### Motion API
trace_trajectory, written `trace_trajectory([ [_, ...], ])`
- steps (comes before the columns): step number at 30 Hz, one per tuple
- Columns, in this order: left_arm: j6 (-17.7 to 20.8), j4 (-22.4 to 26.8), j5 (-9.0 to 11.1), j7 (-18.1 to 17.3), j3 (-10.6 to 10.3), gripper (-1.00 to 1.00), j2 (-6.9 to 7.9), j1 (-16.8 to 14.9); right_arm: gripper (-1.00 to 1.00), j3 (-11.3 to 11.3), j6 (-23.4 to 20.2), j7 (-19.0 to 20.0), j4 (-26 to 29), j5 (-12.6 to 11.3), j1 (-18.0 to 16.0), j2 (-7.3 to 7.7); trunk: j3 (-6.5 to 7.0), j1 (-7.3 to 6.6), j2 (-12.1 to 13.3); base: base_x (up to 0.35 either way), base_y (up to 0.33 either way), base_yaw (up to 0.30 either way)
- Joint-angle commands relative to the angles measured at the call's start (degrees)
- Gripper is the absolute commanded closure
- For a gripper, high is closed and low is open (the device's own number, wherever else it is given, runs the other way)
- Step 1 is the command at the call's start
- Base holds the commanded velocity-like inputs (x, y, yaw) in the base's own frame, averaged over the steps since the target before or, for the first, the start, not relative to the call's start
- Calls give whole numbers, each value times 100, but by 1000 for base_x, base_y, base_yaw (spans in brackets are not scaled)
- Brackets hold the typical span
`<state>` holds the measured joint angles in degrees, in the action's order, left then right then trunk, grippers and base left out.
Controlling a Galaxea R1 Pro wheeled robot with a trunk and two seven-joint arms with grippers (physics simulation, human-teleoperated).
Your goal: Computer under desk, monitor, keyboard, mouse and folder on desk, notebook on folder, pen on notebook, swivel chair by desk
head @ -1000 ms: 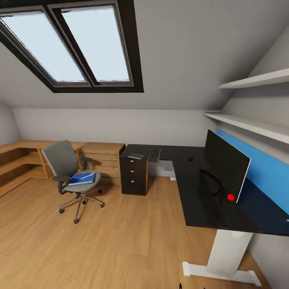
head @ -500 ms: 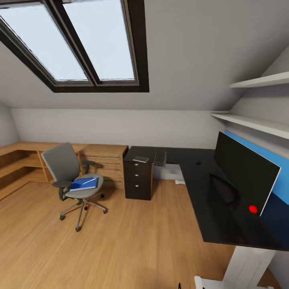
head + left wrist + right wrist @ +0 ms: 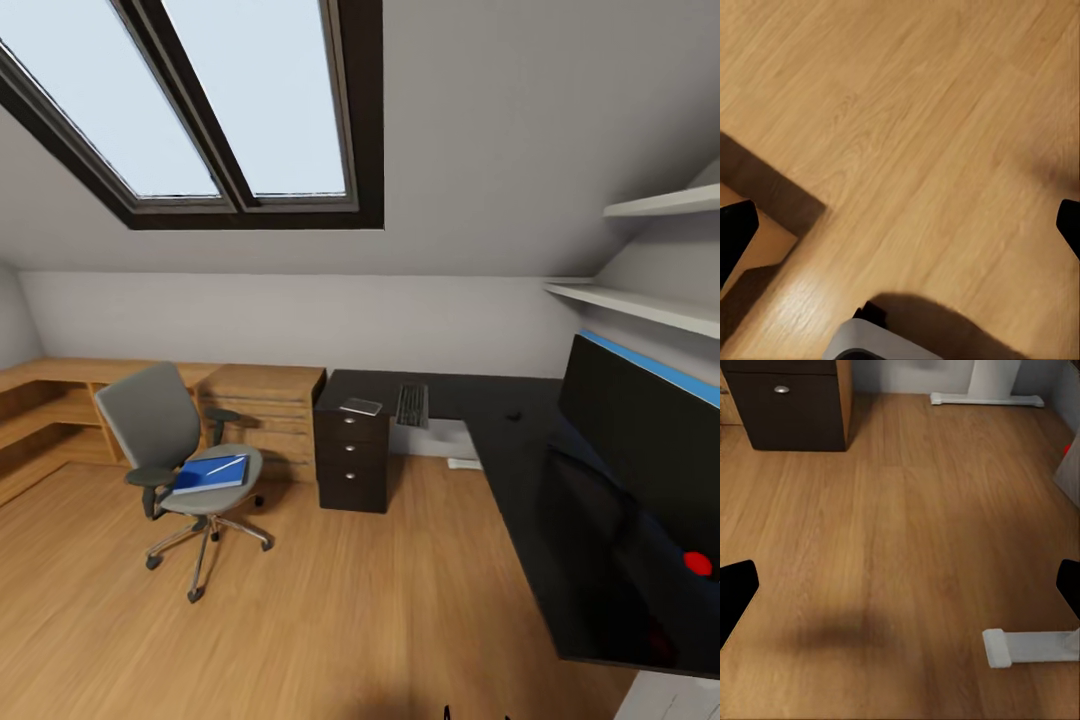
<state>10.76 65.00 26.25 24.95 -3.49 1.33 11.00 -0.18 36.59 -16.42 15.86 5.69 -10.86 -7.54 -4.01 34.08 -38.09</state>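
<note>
The swivel chair (image 3: 165, 425) stands on the wood floor left of the desk (image 3: 520, 460). A blue folder (image 3: 205, 475) lies on its seat with the white pen (image 3: 226, 466) across it. On the black desk top, the notebook (image 3: 361, 406) lies above the drawer unit (image 3: 352, 460), with the keyboard (image 3: 412, 404) beside it and the mouse (image 3: 514, 416) further right. The monitor (image 3: 640, 430) stands close at the right. The computer is out of view. My left gripper (image 3: 900, 229) and right gripper (image 3: 900, 589) hang open over bare floor.
A low light-wood cabinet (image 3: 262, 400) runs along the back wall behind the chair. Two white shelves (image 3: 640, 300) sit above the desk at right. White desk feet (image 3: 1027, 647) rest on the floor near my right gripper. Wide floor lies between me and the chair.
The whole view has shifted: the camera has moved closer to the desk, so the monitor looms larger at the right. Chair, folder and desk items have not moved.
</note>
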Motion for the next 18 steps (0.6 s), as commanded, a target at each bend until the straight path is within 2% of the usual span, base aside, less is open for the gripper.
trace_trajectory([
  [1,16,12,38,45,-20,-100,8,-1,-100,-1,3,-55,-4,58,-4,-2,-9,5,-7,324,84,0],
  [18,20,12,38,45,-20,-100,8,-1,-100,0,49,-55,4,31,-4,-18,-9,5,-7,332,9,0],
])
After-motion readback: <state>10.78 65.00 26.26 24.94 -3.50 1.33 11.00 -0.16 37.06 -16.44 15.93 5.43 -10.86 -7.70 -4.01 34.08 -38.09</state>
